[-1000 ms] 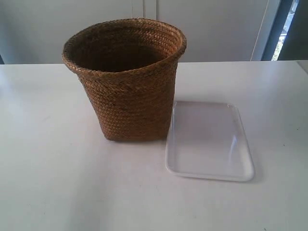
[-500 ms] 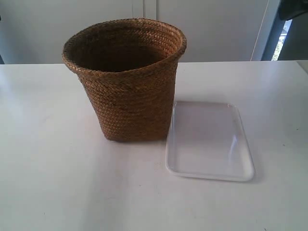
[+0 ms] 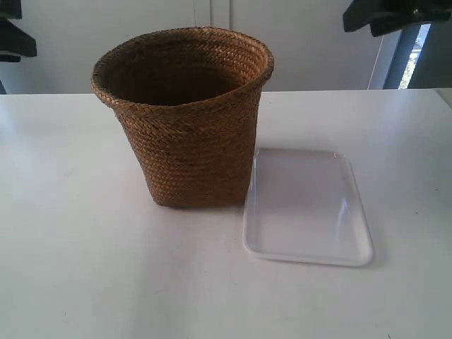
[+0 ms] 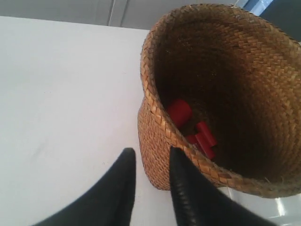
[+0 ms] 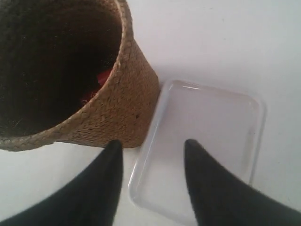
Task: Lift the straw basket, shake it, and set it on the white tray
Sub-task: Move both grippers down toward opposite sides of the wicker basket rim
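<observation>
In the exterior view the inside of the straw basket (image 3: 185,120) is dark and its floor is hidden. Only the left wrist view shows red pieces (image 4: 180,112) lying at the bottom, a short cylinder and what look like a couple of bars. The right wrist view gives just a red glimpse in the shadow. The top edge of the exterior view cuts off both arms. The arm at the exterior view's left (image 3: 14,32) is a dark sliver in the corner, and the arm at the exterior view's right (image 3: 388,14) is a dark bar.

The basket stands upright on the white surface (image 3: 78,247). Its base is just beside the white tray (image 3: 307,208), at the tray's corner rim, and whether the two touch cannot be told. The tray lies flat. Open surface spreads on the basket's side away from the tray and in front of both. A pale wall (image 3: 318,42) rises behind.

The left hand (image 4: 151,150) hangs beside the basket's rim, its two black fingers (image 4: 124,188) parted and grasping nothing. One finger overlaps the rim in the picture, so contact cannot be judged. The right hand (image 5: 152,143) hangs over the line where basket and tray meet, its fingers spread wider, released.
</observation>
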Controlling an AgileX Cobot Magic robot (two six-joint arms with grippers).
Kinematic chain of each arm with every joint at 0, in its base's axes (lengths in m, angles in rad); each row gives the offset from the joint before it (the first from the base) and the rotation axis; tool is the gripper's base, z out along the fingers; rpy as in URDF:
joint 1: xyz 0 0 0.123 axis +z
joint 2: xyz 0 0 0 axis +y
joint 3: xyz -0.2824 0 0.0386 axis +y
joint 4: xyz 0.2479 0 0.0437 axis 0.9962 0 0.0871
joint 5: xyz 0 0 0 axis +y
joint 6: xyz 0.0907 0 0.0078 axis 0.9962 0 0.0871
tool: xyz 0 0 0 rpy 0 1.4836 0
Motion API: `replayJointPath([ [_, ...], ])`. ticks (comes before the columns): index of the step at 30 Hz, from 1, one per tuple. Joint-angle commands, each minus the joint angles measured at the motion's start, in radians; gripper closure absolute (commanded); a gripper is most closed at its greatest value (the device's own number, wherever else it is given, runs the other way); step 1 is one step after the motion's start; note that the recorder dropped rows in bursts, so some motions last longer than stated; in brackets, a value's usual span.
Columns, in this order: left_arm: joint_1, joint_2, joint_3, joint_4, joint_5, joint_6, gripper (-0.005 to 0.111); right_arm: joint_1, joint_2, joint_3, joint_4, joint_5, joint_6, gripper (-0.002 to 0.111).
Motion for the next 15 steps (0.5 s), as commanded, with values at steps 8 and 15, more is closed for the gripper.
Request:
replayJointPath([
  [8,0.0,0.047,-0.071,-0.032,0.113,0.004,0.054,-0.001,0.03,-0.001,0.051,-0.053,-0.019,0.041],
  [15,0.0,0.104,-0.073,-0.029,0.106,0.048,0.054,0.0,0.03,-0.001,0.169,-0.187,-0.028,0.041],
])
